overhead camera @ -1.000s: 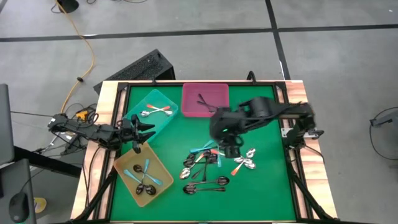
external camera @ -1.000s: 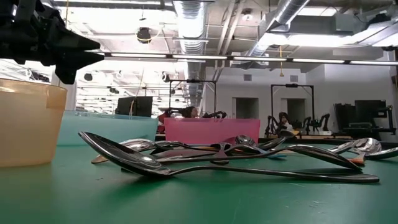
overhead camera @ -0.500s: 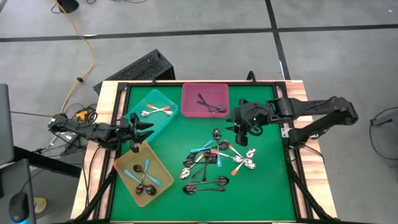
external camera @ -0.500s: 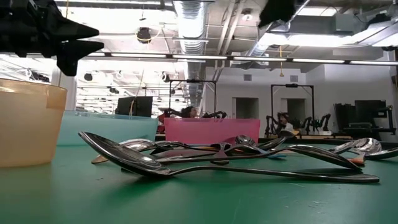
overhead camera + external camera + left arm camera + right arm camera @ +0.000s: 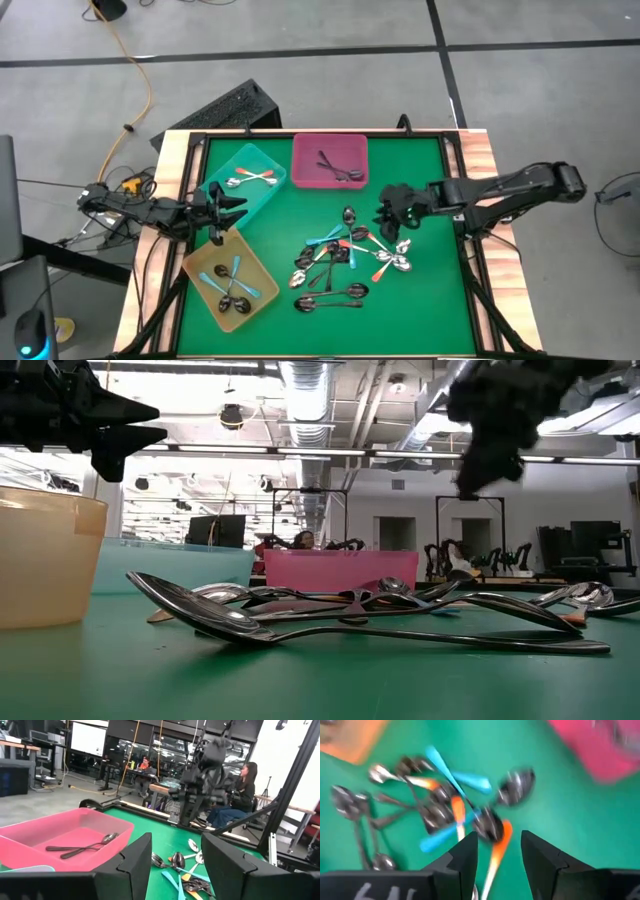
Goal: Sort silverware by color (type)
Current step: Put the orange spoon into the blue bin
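Note:
A pile of spoons (image 5: 345, 260) with blue, orange and dark handles lies on the green mat, right of centre. It also shows in the right wrist view as spoons (image 5: 452, 807). My right gripper (image 5: 392, 212) hangs open above the pile's far right edge, and its fingers (image 5: 465, 852) hold nothing. My left gripper (image 5: 222, 205) waits open between the teal tray (image 5: 262, 196) and the yellow tray (image 5: 200, 262). The pink tray (image 5: 352, 150) holds dark spoons, the teal one orange-handled spoons, and the yellow one blue-handled spoons.
The three trays stand along the mat's far and left sides. A raised black and wood frame (image 5: 470, 270) borders the table. Bare green mat (image 5: 420, 300) lies near and right of the pile. In the left wrist view a person (image 5: 240, 795) sits beyond the table.
My right arm has swung out and stretched. Its gripper has gone from over the pile's middle toward the table's right edge. In the last half second it has come down over the pile's far right part. The spoons in the pile lie as before.

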